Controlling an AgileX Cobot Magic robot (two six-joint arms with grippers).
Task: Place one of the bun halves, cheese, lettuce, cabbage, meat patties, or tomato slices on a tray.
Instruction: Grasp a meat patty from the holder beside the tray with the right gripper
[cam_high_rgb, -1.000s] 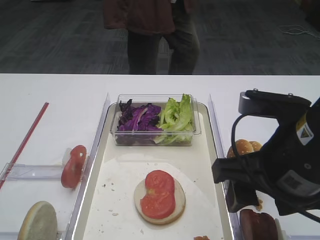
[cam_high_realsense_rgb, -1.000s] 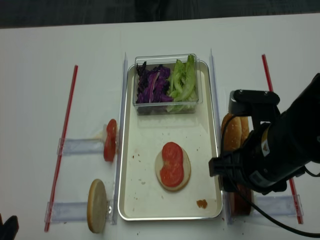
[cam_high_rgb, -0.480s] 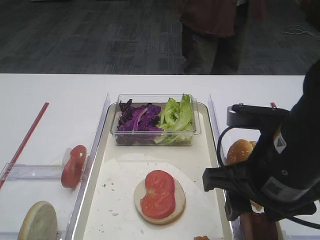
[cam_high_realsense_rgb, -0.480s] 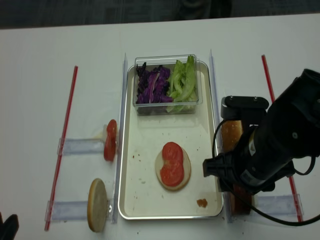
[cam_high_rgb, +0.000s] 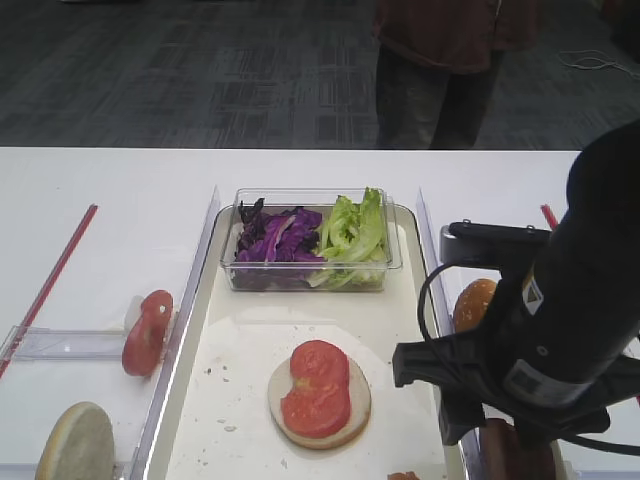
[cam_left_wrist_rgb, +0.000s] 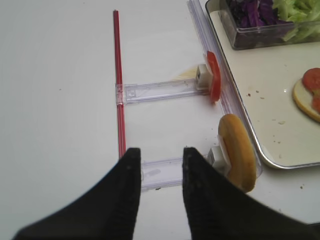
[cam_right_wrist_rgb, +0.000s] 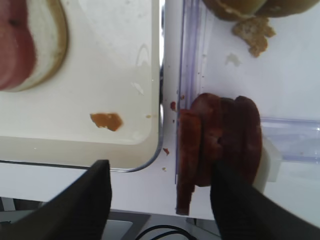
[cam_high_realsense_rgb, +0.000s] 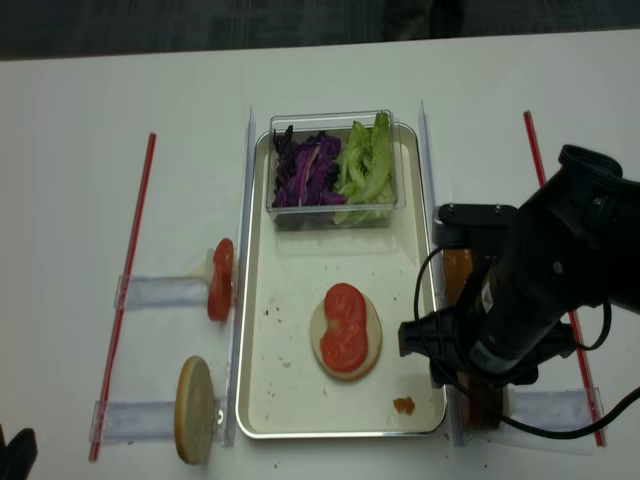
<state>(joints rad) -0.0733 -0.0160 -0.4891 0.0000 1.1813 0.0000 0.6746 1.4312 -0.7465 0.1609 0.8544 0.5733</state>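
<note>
- the right gripper (cam_right_wrist_rgb: 159, 200) hangs over the gap between the tray (cam_right_wrist_rgb: 100, 145) and the meat patties (cam_right_wrist_rgb: 220, 145); its two dark fingers (cam_right_wrist_rgb: 82, 205) stand wide apart, nothing between them.
- in the right wrist view one finger sits over the tray's near corner, the other overlaps the patties' lower edge; whether it touches them cannot be told.
- the meat patties stand on edge in a clear holder (cam_right_wrist_rgb: 290, 145) just outside the tray's right rim, packed side by side.
- on the tray a bun half (cam_high_rgb: 350, 405) lies cut face up with tomato slices (cam_high_rgb: 315, 390) on top.
- a small orange-brown crumb (cam_right_wrist_rgb: 106, 120) lies near the tray's front right corner.
- at the tray's far end a clear tub (cam_high_rgb: 310, 280) holds purple cabbage (cam_high_rgb: 275, 238) on the left and lettuce (cam_high_rgb: 355, 232) on the right.
- more buns (cam_high_rgb: 472, 300) sit right of the tray, partly hidden by the right arm (cam_high_rgb: 570, 330).
- left of the tray, a tomato slice (cam_left_wrist_rgb: 213, 75) and a bun half (cam_left_wrist_rgb: 237, 150) each stand on edge in clear holders.
- the left gripper (cam_left_wrist_rgb: 160, 165) hovers over the table (cam_left_wrist_rgb: 55, 100) beside a red strip (cam_left_wrist_rgb: 118, 85), its fingers a little apart and empty.
- a person (cam_high_rgb: 450, 60) stands beyond the table.
</note>
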